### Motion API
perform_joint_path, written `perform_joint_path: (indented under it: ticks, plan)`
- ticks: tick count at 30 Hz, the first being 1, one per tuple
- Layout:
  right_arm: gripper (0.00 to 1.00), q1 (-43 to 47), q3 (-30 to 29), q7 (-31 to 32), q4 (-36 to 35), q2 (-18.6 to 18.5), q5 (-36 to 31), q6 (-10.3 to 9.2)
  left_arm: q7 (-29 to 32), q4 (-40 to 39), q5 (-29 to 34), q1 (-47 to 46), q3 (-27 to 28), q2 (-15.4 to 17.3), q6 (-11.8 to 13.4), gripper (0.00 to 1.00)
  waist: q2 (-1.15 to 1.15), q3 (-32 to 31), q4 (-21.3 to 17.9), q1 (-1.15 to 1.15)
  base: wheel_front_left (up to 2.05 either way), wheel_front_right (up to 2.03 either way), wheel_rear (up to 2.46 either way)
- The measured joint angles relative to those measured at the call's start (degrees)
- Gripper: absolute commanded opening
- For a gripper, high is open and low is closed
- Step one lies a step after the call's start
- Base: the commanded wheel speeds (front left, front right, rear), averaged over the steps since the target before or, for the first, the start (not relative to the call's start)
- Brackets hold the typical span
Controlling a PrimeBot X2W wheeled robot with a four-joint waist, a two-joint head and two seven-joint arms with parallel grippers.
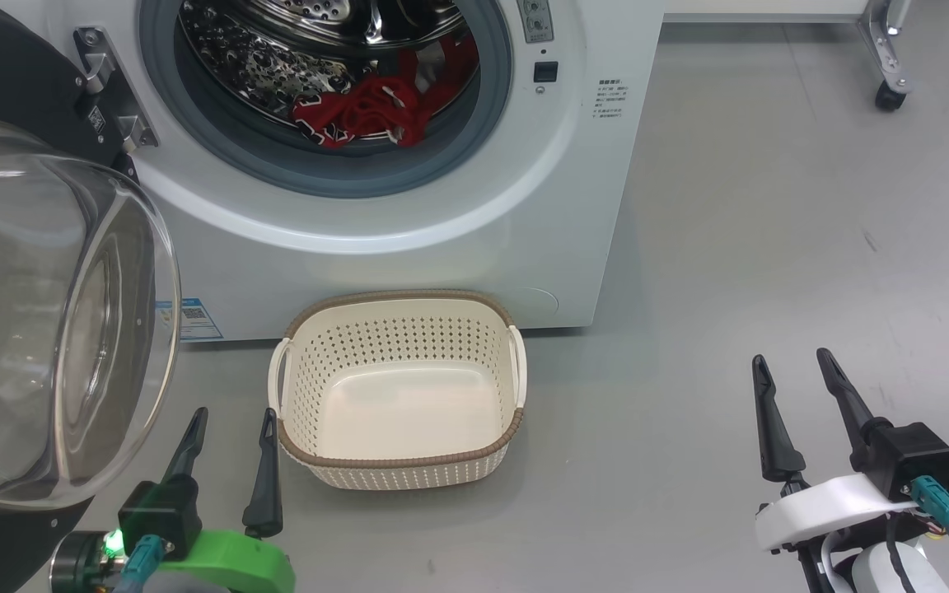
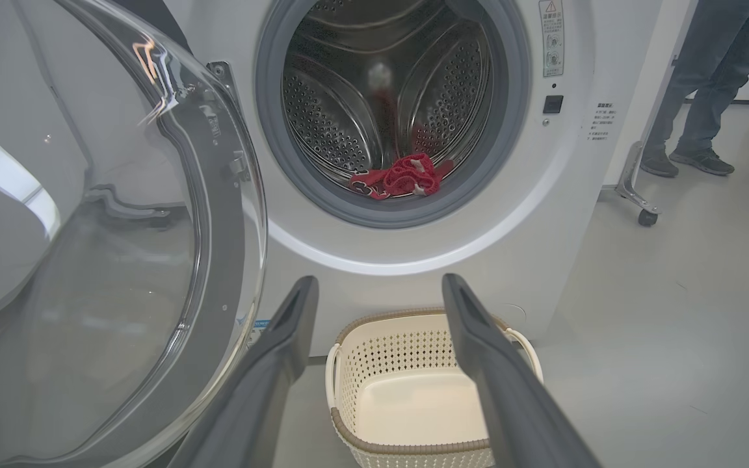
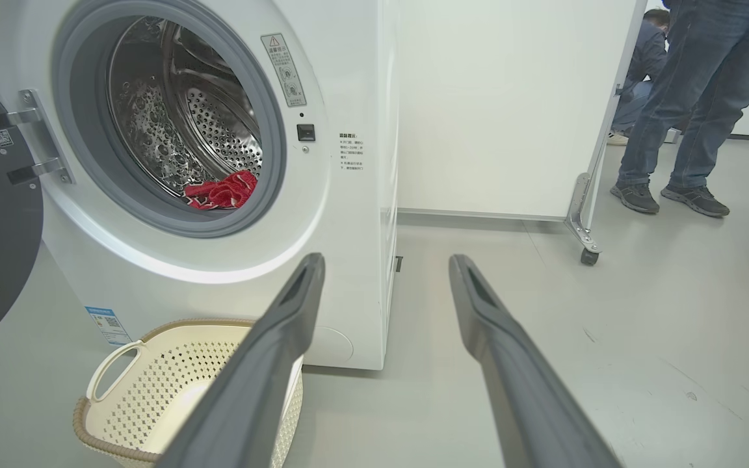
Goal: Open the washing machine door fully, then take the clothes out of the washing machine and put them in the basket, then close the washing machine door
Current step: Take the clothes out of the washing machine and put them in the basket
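Grey floor (image 1: 730, 247) is bearing the empty cream perforated basket (image 1: 396, 295) just right of the wide-spread, empty left gripper (image 1: 234, 412), black-rimmed glass door (image 1: 30, 329) standing open at its left, red clothes (image 1: 367, 115) waiting in the white washing machine (image 1: 441, 247) ahead, right gripper (image 1: 791, 356) equally wide.

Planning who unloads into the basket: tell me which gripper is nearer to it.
Left. The left gripper sits right beside the basket's front left corner; the right gripper is well off to the basket's right.
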Motion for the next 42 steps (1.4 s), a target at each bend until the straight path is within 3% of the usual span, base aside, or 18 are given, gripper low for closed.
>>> perform_joint_path:
  ticks: [42]
  plan:
    - [1.0, 0.6, -0.3, -0.1, -1.3, -0.1, 0.0, -0.05, -0.1, -1.2, 0.2, 0.0, -1.8, 0.0, 0.5, 1.0, 0.0, 1.3, 0.3, 0.0, 0.2, -0.2, 0.0]
